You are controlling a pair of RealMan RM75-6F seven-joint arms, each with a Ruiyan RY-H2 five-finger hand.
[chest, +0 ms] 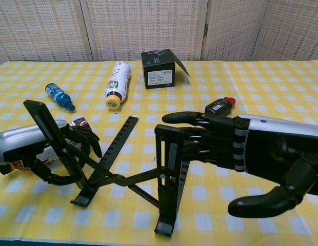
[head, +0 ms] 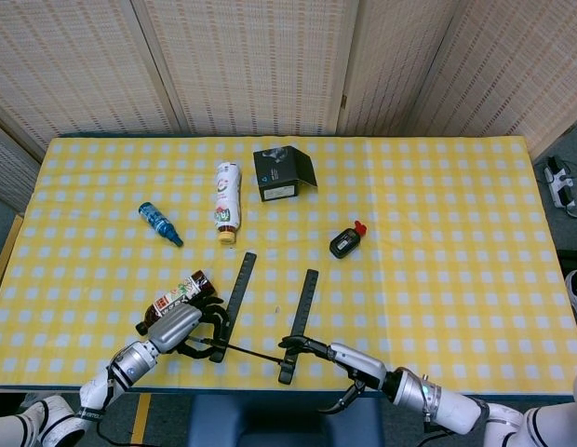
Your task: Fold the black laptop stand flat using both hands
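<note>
Stand, black hinged metal laptop stand [chest: 128, 174], sits unfolded at table's near edge, left hand [chest: 25, 146] gripping one upright, open right hand [chest: 225, 148] only touching the other; rigid, light, so squeeze uprights together near hinges.

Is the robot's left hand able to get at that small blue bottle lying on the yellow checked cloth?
Probably, though not right now. The left hand is busy on the black laptop stand. The small blue bottle lies beyond it with bare yellow checked cloth between.
</note>
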